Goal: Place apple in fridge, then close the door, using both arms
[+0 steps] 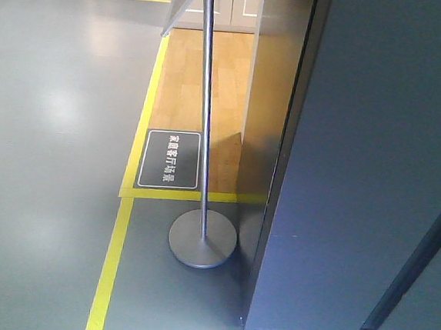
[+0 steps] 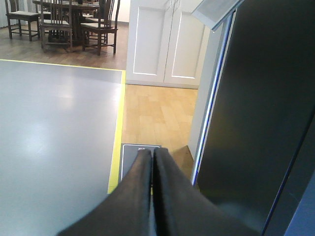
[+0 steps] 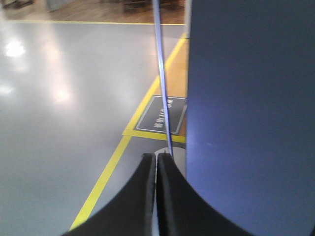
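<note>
My left gripper [image 2: 152, 153] and right gripper [image 3: 156, 158] both had their jaws pressed together, empty, the right one in front of the fridge [image 1: 375, 163]. Left of the fridge stood a sign stand [image 1: 202, 239] on the grey floor, with a floor placard [image 1: 171, 159] beyond it. I saw no apple; the fridge's dark outer side filled my right.

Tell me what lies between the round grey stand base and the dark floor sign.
In the front view, a yellow tape line crosses the floor between the round grey stand base and the dark floor sign.
</note>
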